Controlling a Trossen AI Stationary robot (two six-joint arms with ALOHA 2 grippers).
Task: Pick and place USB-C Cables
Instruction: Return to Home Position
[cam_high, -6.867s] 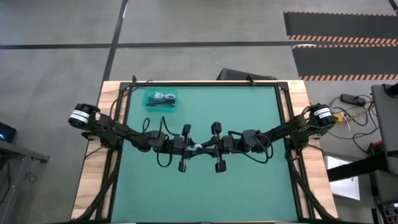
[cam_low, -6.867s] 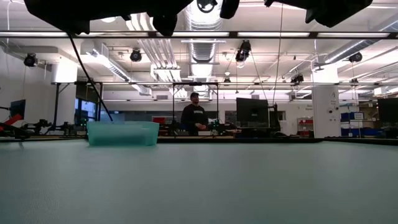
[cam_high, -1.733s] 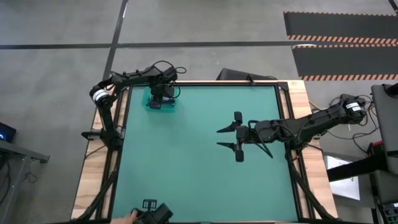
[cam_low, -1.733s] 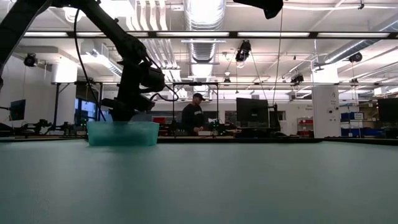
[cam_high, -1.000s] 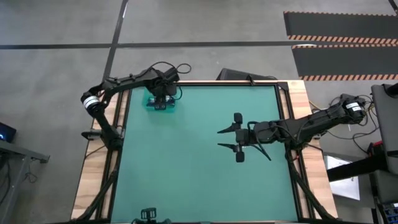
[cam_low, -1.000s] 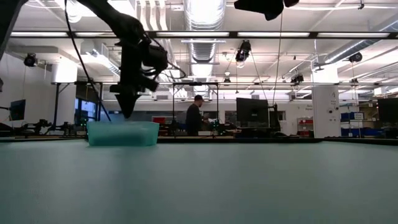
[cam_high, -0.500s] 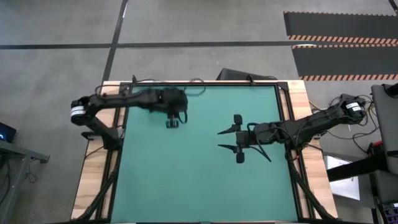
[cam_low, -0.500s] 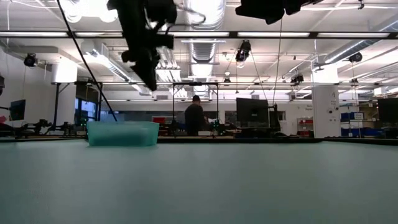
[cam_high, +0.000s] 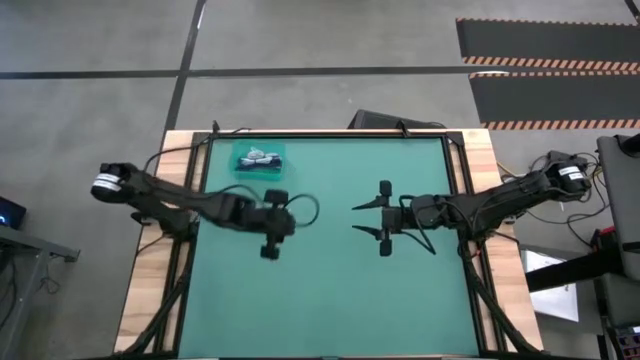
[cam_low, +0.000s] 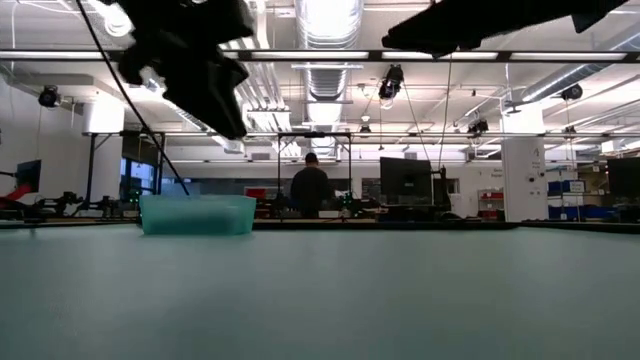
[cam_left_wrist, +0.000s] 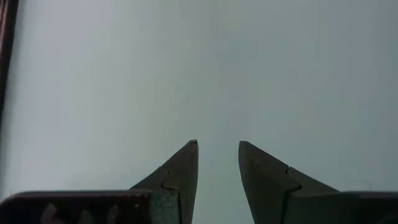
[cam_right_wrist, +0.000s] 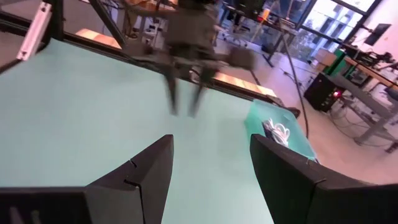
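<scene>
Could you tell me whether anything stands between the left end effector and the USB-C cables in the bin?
Nothing visible does. Only bare green mat lies between the left end effector, open over the mat, and the teal bin, where the USB-C cables lie.

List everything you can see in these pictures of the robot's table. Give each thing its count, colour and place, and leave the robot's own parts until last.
Translucent teal plastic bin: one, teal, on the mat's left side near its far edge.
USB-C cable bundles: number unclear, white loops show, inside the bin.
Green table mat: one, teal-green, covering the table top.
Wooden table border: one, pale wood, around the mat.
Person: one, dark top, in the room behind the table.
Left gripper: one, dark, open, empty, over bare mat left of centre.
Right gripper: one, dark, open, empty, over the mat right of centre.
</scene>
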